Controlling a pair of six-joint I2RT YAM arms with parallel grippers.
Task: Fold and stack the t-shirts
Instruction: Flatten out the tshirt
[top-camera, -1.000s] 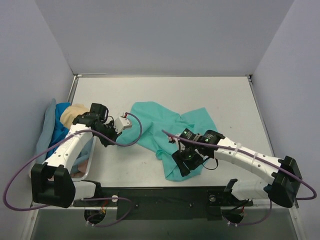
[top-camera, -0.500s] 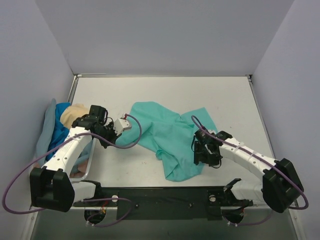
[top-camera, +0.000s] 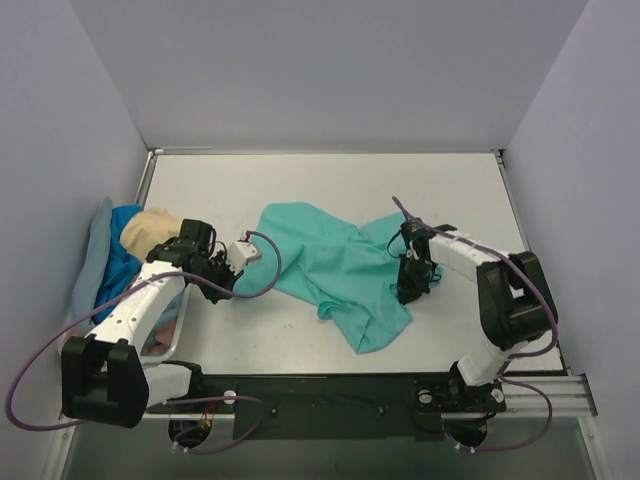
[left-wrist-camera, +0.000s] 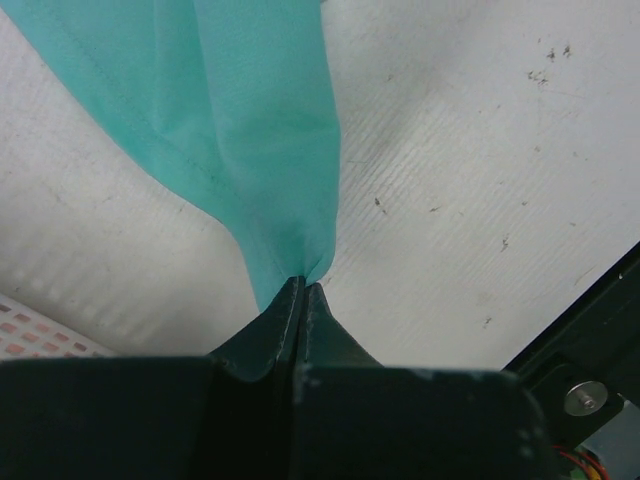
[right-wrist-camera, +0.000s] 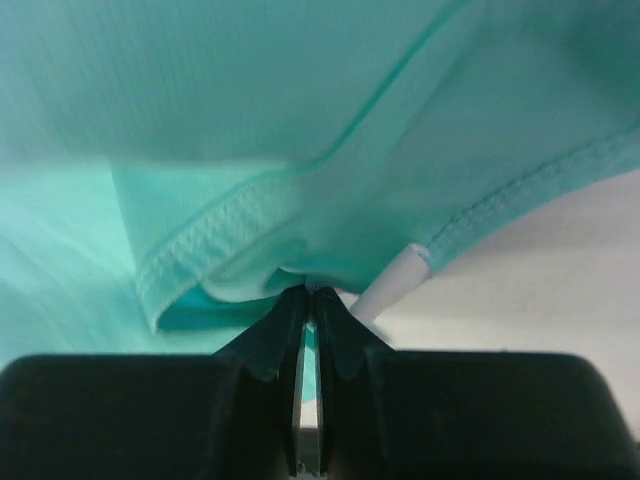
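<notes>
Top external view: the teal-green t-shirt (top-camera: 335, 265) lies rumpled across the middle of the tabletop (top-camera: 330, 185), between the two arms. The left fingers (left-wrist-camera: 275, 325) are pressed together on a pinch of its left edge, the cloth fanning away from them. The right fingers (right-wrist-camera: 275, 335) are clamped on a hemmed fold at its right side, with a small white tab (right-wrist-camera: 395, 285) just beside them. Blue (top-camera: 120, 265), tan (top-camera: 150, 228) and grey-blue (top-camera: 95, 250) shirts are heaped at the basket (top-camera: 180, 320) on the far left.
</notes>
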